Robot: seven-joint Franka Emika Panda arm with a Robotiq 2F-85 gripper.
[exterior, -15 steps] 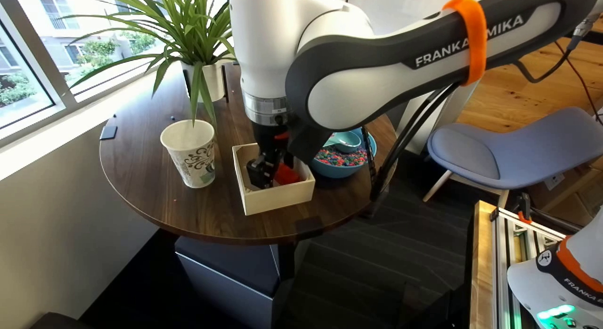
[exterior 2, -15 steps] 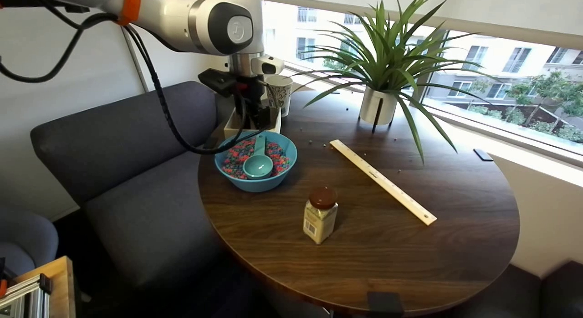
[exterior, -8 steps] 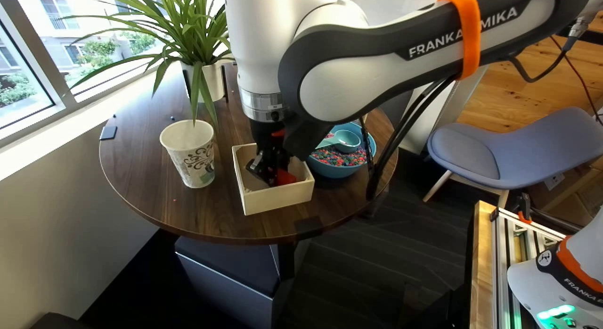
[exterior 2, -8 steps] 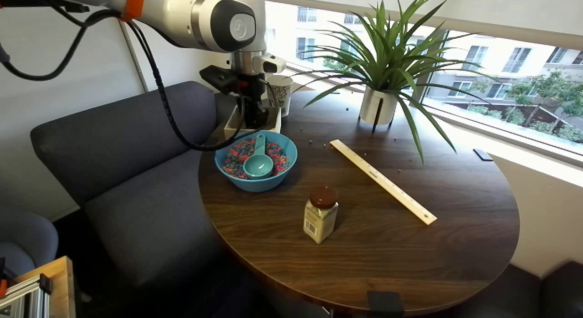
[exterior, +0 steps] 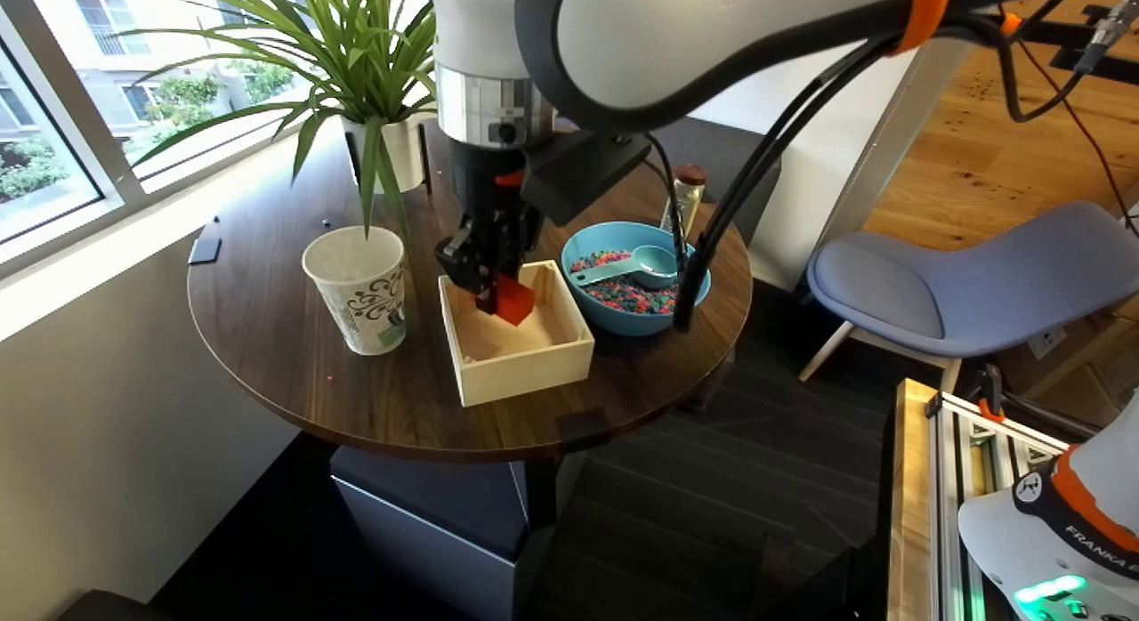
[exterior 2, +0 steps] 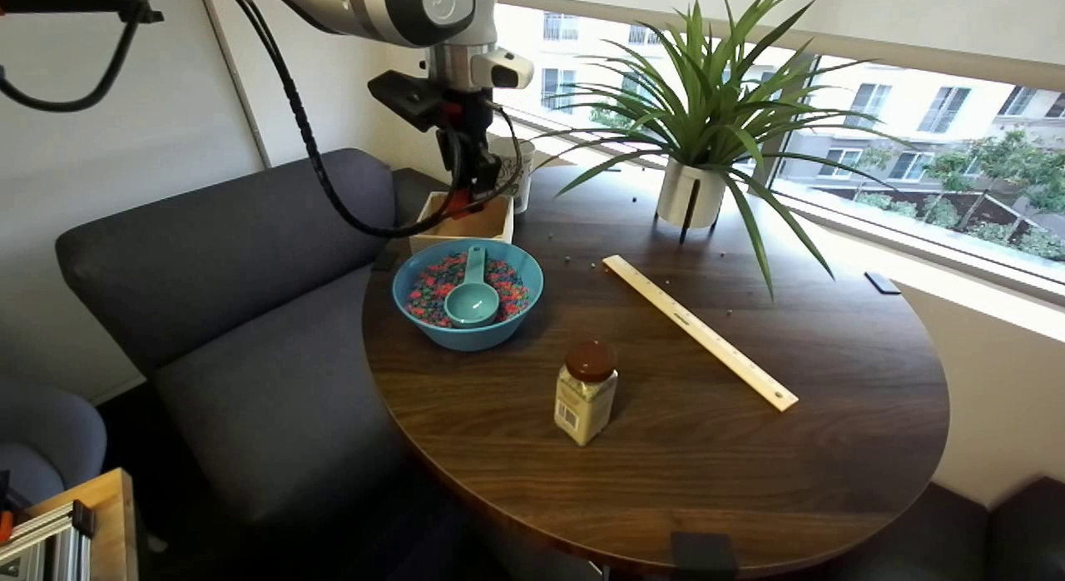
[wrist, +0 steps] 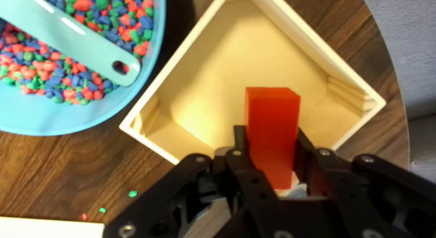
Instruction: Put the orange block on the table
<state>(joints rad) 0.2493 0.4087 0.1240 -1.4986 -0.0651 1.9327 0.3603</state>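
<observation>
Holding orange block (wrist: 272, 125) (over tray (exterior: 525, 376))

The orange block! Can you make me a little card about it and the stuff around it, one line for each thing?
Orange block: held over the wooden box, not on the table yet
Gripper: closed on the block
Wooden box: open at the top, on the table
Blue bowl: beside the box, holding colorful little bits and a scoop
Paper cup: upright
Ruler: lying flat
Jar: upright, brown lid on
Plant: in a pot
</observation>
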